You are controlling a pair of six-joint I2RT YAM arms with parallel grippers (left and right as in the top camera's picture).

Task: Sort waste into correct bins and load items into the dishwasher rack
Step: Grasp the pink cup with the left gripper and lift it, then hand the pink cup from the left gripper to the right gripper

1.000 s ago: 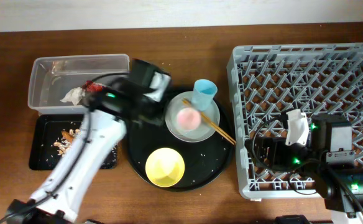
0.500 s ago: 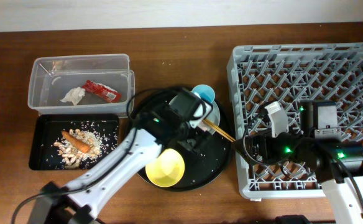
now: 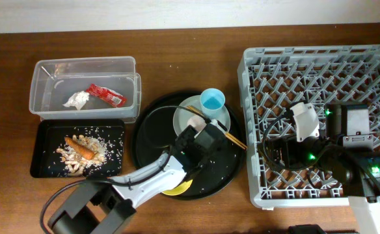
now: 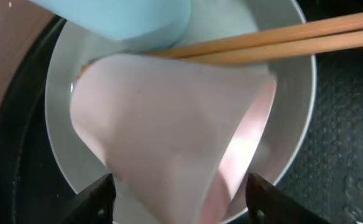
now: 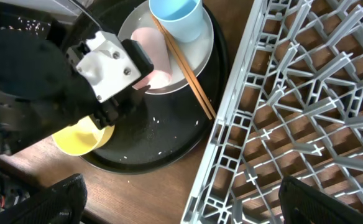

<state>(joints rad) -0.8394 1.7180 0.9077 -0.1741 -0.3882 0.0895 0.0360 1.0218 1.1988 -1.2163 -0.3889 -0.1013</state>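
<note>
A pink cup lies on its side on the pale grey plate, beside the light blue cup and against the wooden chopsticks. My left gripper is open, its fingers astride the pink cup with narrow gaps. Overhead, this gripper partly hides the pink cup. The yellow bowl sits on the round black tray. My right gripper hangs open and empty over the dishwasher rack, at its left edge. The clear tub holds the red wrapper and the tissue.
The shallow black tray in front of the tub holds the carrot, beige scraps and rice. Rice grains are scattered on the round tray. A strip of bare wood separates the round tray from the rack.
My left arm swung from the clear tub to the plate, leaving the wrapper in the tub. Its gripper opened and now sits lower around the pink cup. The right gripper shifted slightly.
</note>
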